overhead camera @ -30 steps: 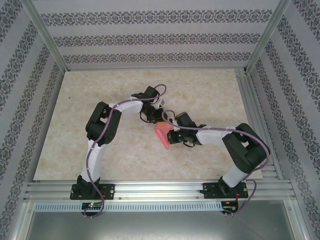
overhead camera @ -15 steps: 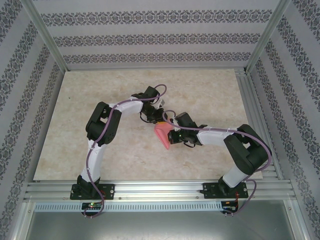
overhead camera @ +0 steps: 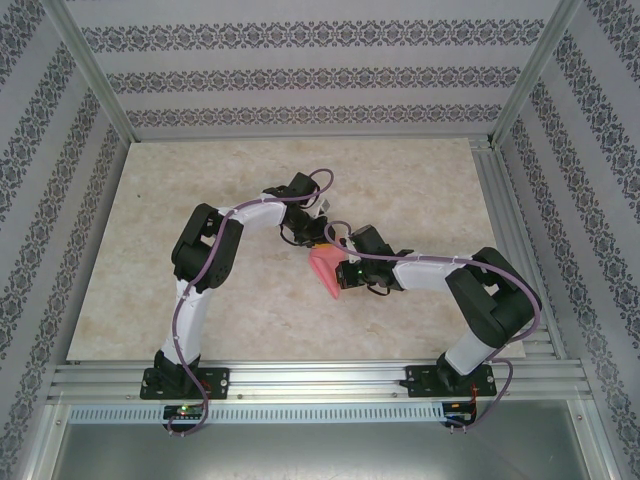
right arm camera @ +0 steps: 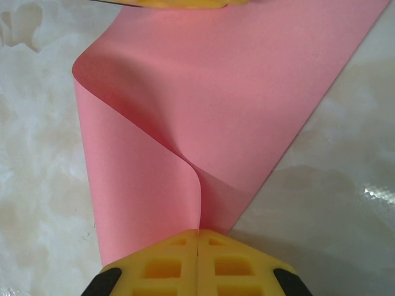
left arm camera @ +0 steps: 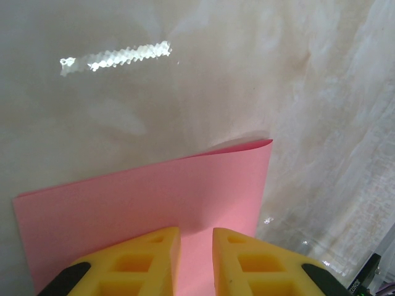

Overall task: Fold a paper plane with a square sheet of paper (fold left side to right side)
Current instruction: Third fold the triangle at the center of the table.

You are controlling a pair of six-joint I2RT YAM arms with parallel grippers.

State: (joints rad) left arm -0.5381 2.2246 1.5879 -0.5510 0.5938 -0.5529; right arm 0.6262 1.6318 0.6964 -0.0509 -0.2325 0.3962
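Note:
The pink square sheet of paper (overhead camera: 324, 272) lies mid-table between both grippers, bent over itself in a soft roll. My right gripper (overhead camera: 343, 272) is shut on its near edge. In the right wrist view, the curled upper layer (right arm camera: 142, 179) and the lower layer (right arm camera: 247, 92) run together into the closed jaws of the right gripper (right arm camera: 198, 232). My left gripper (overhead camera: 318, 243) sits at the sheet's far edge. Its yellow fingers (left arm camera: 136, 259) stand a narrow gap apart over the flat pink sheet (left arm camera: 154, 197), and the sheet shows beyond its fingertips (right arm camera: 179, 3). A paper plane is out of view.
The beige marbled table (overhead camera: 200, 200) extends on all sides of the sheet. Aluminium frame rails (overhead camera: 300, 375) run along the near edge and the right side (overhead camera: 500, 200). Patterned walls enclose the table.

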